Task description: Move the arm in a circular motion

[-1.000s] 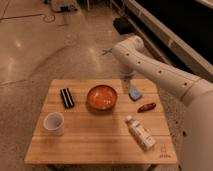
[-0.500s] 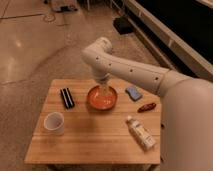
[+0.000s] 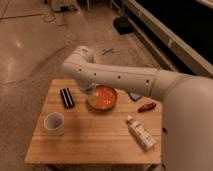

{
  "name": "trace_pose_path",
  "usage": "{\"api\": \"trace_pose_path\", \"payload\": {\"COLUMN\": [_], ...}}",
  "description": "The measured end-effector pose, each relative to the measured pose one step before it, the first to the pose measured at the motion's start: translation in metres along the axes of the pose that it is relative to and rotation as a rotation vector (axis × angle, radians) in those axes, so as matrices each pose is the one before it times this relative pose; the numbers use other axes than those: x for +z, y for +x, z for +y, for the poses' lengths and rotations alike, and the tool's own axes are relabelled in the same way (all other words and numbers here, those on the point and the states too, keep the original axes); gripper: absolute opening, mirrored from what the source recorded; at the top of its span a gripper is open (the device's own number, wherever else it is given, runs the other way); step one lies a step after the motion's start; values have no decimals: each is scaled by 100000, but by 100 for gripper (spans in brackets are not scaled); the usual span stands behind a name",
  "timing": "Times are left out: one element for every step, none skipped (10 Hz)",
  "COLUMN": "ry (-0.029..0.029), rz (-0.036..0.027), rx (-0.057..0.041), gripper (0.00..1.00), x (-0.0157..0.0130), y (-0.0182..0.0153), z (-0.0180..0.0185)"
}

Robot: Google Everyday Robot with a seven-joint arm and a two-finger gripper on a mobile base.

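The large glossy white arm [image 3: 125, 77] reaches in from the lower right across the wooden table [image 3: 90, 142]. Its rounded joint [image 3: 79, 61] sits above the table's back left part. The gripper [image 3: 89, 91] hangs down from that joint, over the left rim of the orange bowl [image 3: 105, 98]. It holds nothing that I can see.
A black rectangular object [image 3: 66, 98] lies left of the bowl. A white cup [image 3: 54, 123] stands at the front left. A white bottle [image 3: 141, 133] lies at the front right. A small red item [image 3: 146, 107] and a blue item [image 3: 134, 96] lie right of the bowl, partly under the arm.
The arm has swung steadily left across the back of the table, from above the blue item to above the bowl's left rim. The tabletop items have not moved.
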Motion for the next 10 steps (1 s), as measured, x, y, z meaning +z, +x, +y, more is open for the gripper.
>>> {"api": "trace_pose_path", "payload": {"ry": [-196, -381, 490, 320, 254, 322, 11, -67, -332, 94], "rz": [413, 423, -187, -390, -300, -490, -534, -864, -1014, -1041], "rx": [-1556, -1787, -1378, 182, 809, 788, 1114, 1856, 2579, 2813], "gripper": [65, 65, 65, 65, 65, 65, 65, 65, 65, 65], "x": [-331, -405, -304, -194, -72, 2, 82, 10, -132, -159], "y": [-687, -344, -210, 229, 675, 1380, 1775, 1888, 1612, 1397], "z": [949, 1814, 1655, 1486, 1227, 1307, 1035, 1148, 1292, 976]}}
